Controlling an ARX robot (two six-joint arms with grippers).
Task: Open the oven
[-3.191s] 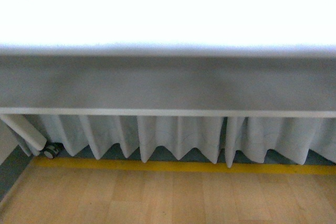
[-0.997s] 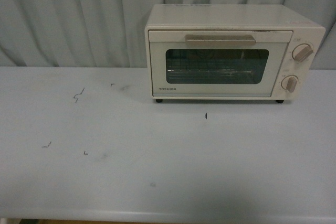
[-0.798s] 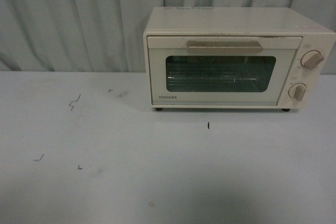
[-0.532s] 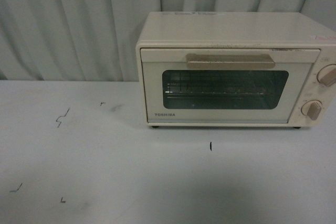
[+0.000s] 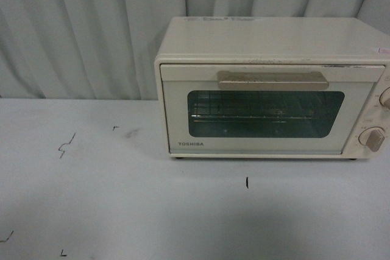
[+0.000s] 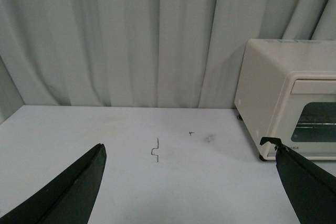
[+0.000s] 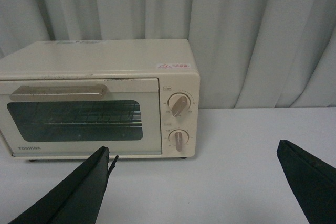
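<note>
In the front view the oven (image 5: 271,89) stands on the desk (image 5: 122,205), with the pleated curtain (image 5: 91,28) close behind it. Its door (image 5: 177,114) is shut. The beige bar handle (image 5: 272,80) runs along the door's top edge, above the glass window, through which a wire rack (image 5: 244,111) shows. No jaws appear here.

In the left wrist view the left jaws are spread wide and hold nothing. One dark finger is over bare desk, well apart from the oven, and the other's tip shows right at the oven's lower corner on its knobless end.

In the right wrist view the right jaws are also wide and empty. Their fingers (image 7: 68,198) face the oven's front at some distance. The handle and the two knobs (image 7: 179,104) beside the door are in plain sight.

The oven looks like a light, rigid box on small feet, so a hard tug could drag or tip it. The door probably hinges along its lower edge. The handle is the place to grip, near its middle, pulling outward and down gently. The glass is best left untouched.
</note>
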